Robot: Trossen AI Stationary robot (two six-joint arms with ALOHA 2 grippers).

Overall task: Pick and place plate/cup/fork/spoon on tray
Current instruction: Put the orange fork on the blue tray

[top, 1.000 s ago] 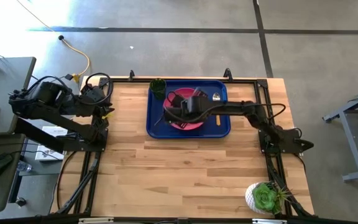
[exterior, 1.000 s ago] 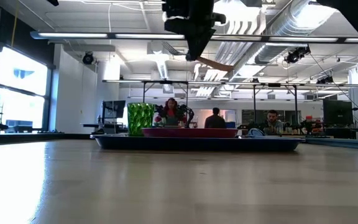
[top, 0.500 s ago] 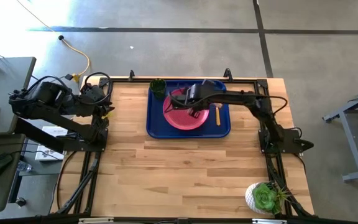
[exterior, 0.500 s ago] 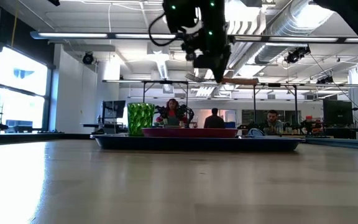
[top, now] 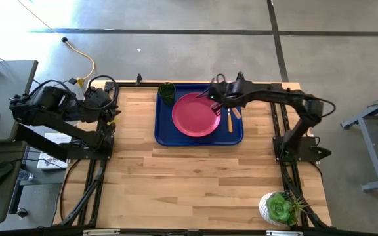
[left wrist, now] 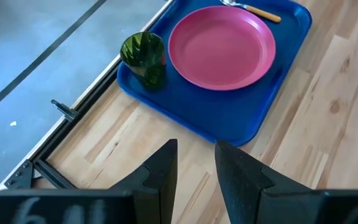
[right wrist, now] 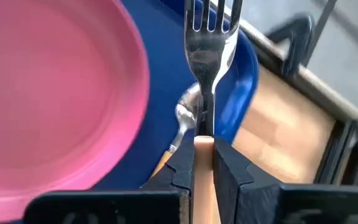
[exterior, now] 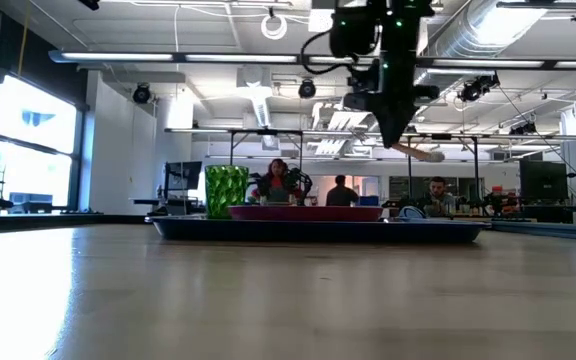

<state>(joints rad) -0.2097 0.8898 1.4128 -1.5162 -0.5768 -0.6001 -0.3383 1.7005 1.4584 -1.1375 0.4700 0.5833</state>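
The blue tray (top: pixel 165 131) lies at the table's far middle. On it lie the pink plate (top: pixel 195 115) and the orange-handled spoon (top: pixel 229 120), and the green cup (top: pixel 167 92) stands in its far left corner. My right gripper (top: pixel 223 103) hangs over the tray's right part, beside the plate, shut on the fork (right wrist: pixel 207 37). In the low view it (exterior: pixel 398 125) is well above the tray (exterior: pixel 318 230). My left gripper (left wrist: pixel 196 165) waits open and empty at the table's left edge (top: pixel 112 115). My right gripper pinches the fork's orange handle (right wrist: pixel 204 144) between its two fingers, just behind the metal neck. The fork lies across the fingertips, the tines out to one side and the handle to the other. The fork is lifted clear above the spoon (right wrist: pixel 187 115). Its handle end (exterior: pixel 426 154) slants down toward the table's right.
A succulent in a white pot (top: pixel 279 208) stands at the table's near right corner. Bare wood fills the table's near half. In the low view, people sit in the room behind the table.
My right gripper has carried the fork from above the plate toward the table's right and far edges, to over the tray's right part. It has come lower and turned about with the fork. The plate now shows whole.
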